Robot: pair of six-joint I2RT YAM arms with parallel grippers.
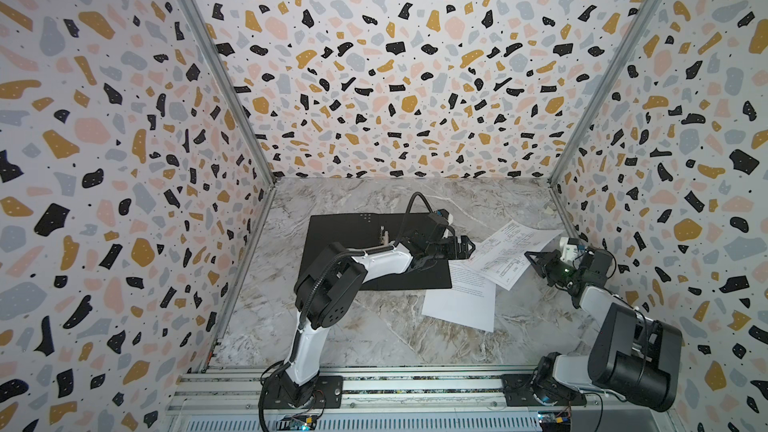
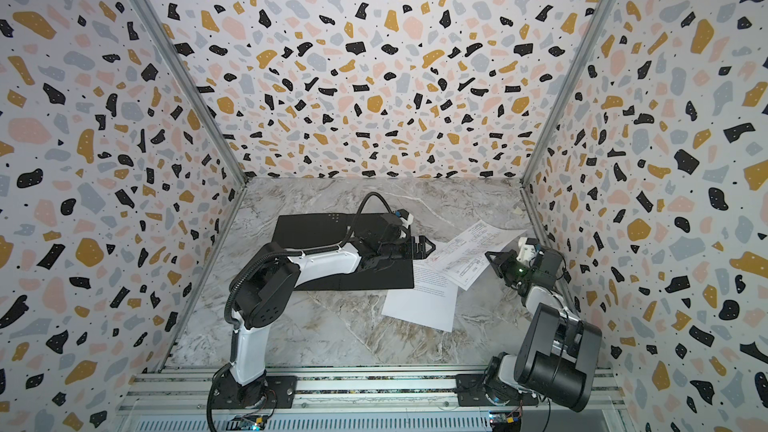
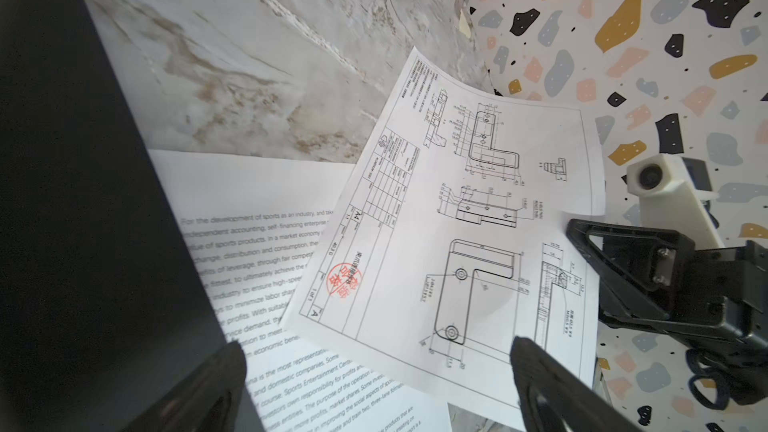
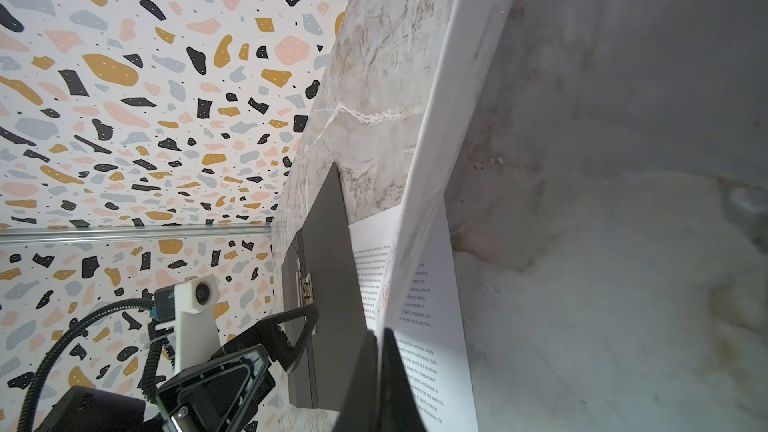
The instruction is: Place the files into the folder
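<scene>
- A drawing sheet (image 3: 457,243) overlaps a text sheet (image 3: 257,251) on the marble tabletop (image 3: 249,56), beside a black folder (image 3: 83,201).
- The right hand (image 3: 575,230) pinches the drawing sheet's edge; the left hand (image 3: 374,344) stands spread wide.

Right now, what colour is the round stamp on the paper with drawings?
Red; the stamp shows best in the left wrist view.

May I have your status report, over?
Left gripper open at folder edge. Right gripper shut on drawing sheet. Text sheet beneath it, beside folder. Left arm spans folder.
</scene>
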